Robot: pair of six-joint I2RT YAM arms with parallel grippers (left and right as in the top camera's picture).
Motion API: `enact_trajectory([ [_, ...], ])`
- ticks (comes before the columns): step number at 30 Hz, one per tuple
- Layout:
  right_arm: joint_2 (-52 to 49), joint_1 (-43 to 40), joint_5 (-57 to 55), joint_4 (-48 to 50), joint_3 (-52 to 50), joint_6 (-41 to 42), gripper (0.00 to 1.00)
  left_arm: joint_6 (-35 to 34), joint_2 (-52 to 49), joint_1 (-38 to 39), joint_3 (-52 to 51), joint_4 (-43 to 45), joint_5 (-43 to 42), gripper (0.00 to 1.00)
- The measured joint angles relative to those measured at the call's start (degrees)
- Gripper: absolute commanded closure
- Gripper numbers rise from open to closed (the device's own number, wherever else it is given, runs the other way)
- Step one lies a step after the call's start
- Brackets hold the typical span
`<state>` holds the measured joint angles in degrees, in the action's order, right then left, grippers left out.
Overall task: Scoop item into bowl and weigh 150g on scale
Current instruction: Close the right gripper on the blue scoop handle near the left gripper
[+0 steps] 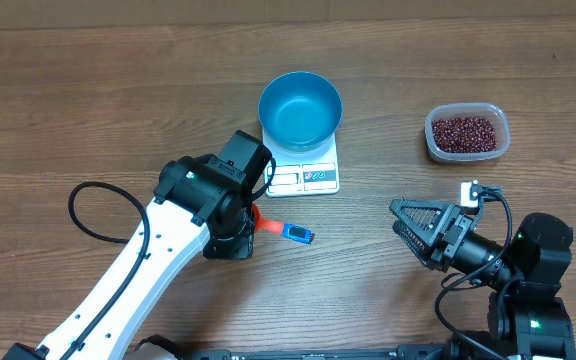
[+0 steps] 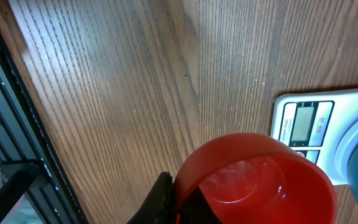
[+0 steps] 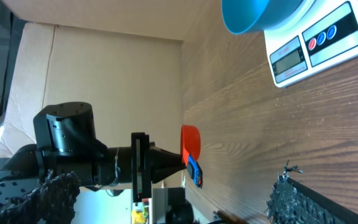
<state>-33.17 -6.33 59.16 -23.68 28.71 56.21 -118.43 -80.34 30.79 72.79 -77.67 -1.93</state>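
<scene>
Early stage of the weighing task. The blue bowl [image 1: 300, 108] stood empty on the white scale [image 1: 306, 177], whose display could not be read. All the red beans [image 1: 465, 133] lay in the clear tub [image 1: 431, 138], well apart from the scale, to its right in the overhead view. The left gripper [image 1: 240, 232] was clamped on the red scoop [image 2: 253, 180], which was empty and just beside the scale's button edge. The right gripper [image 1: 404, 228] stood with its jaws wide apart, holding nothing, short of the tub. Scooping, filling and weighing all remained. Count: one bowl, one scale, one tub, one scoop, two grippers; beans too many to count.
</scene>
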Motion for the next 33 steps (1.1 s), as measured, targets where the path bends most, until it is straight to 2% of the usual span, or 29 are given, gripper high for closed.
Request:
enact_trajectory([
  [8, 0.00, 0.00, 0.22, -5.81, 0.02, 0.68, 0.00, 0.02, 0.00, 0.00, 0.00, 0.63, -0.33, 0.96],
  [19, 0.00, 0.59, 0.39, -6.29, 0.02, 0.48, 0.00, -0.17, -0.72, 0.09, 0.00, 6.56, -3.76, 0.96],
  [27, 0.00, 3.21, -1.64, -6.05, 0.02, 0.07, 0.00, -0.17, -2.47, 4.26, 0.00, 15.80, -4.98, 0.96],
  [33, 0.00, 6.58, -4.59, -4.98, 0.04, -0.42, 0.00, -0.17, -3.82, 7.69, 0.00, 19.63, -5.20, 0.96],
])
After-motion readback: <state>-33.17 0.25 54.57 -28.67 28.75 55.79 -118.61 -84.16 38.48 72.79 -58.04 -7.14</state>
